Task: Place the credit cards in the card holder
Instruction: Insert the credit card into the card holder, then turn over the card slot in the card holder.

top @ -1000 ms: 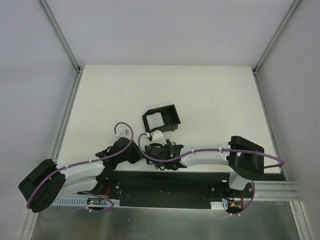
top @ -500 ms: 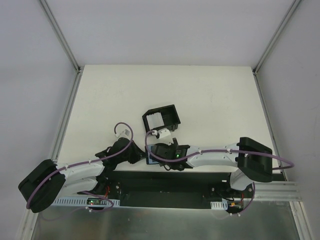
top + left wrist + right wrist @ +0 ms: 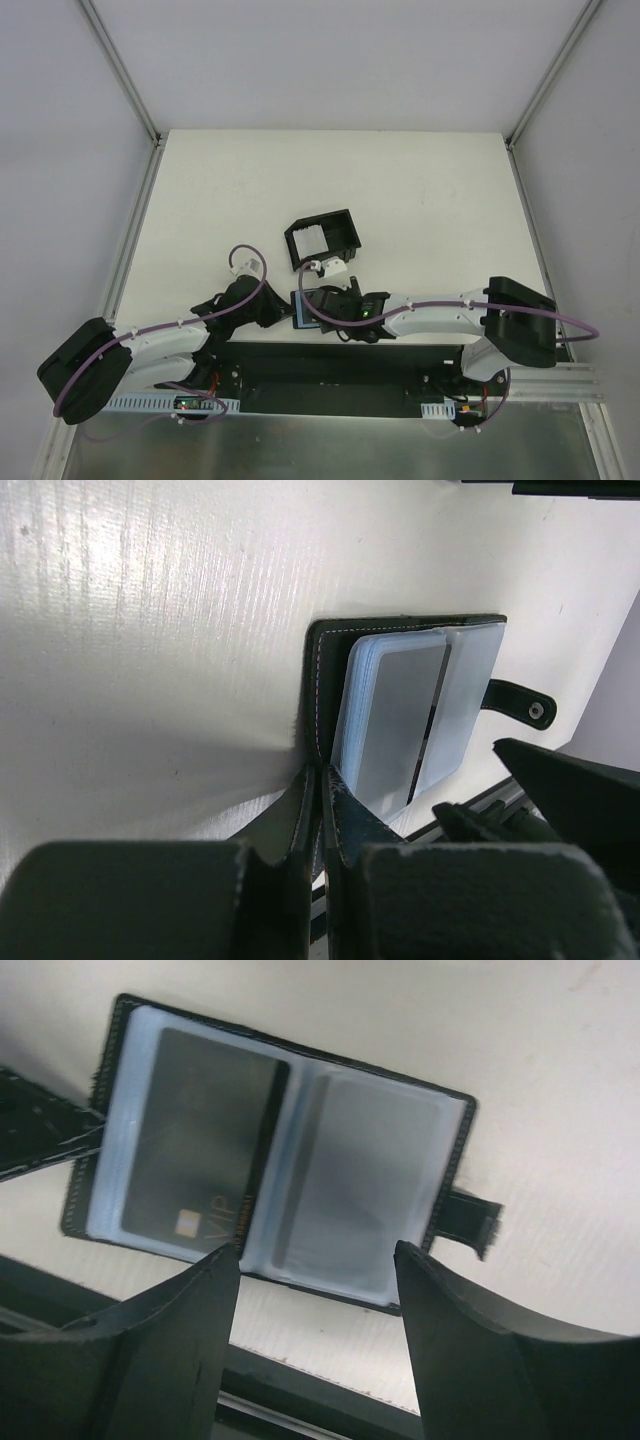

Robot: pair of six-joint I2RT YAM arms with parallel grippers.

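The card holder point(image 3: 300, 1175) lies open and flat near the table's front edge, its bluish-grey sleeves up and its snap tab point(image 3: 468, 1222) to one side. It also shows in the top view point(image 3: 308, 310) and the left wrist view point(image 3: 400, 705). A dark card marked VIP point(image 3: 195, 1160) sits in one sleeve. My left gripper point(image 3: 322, 785) is shut on the holder's black cover edge. My right gripper point(image 3: 315, 1275) is open and empty just above the holder, fingers point(image 3: 170, 1345) apart. The pale credit cards point(image 3: 312, 238) lie in the black box.
The black open-topped walled box point(image 3: 322, 240) stands just behind the holder in the top view. The table's front edge and a dark rail point(image 3: 300, 1390) run right below the holder. Both arms crowd the front middle of the white table point(image 3: 420, 200).
My right arm has drawn back to the right, uncovering the open holder's bluish inside. My left gripper keeps its hold on the cover edge. The box and the cards have not moved.
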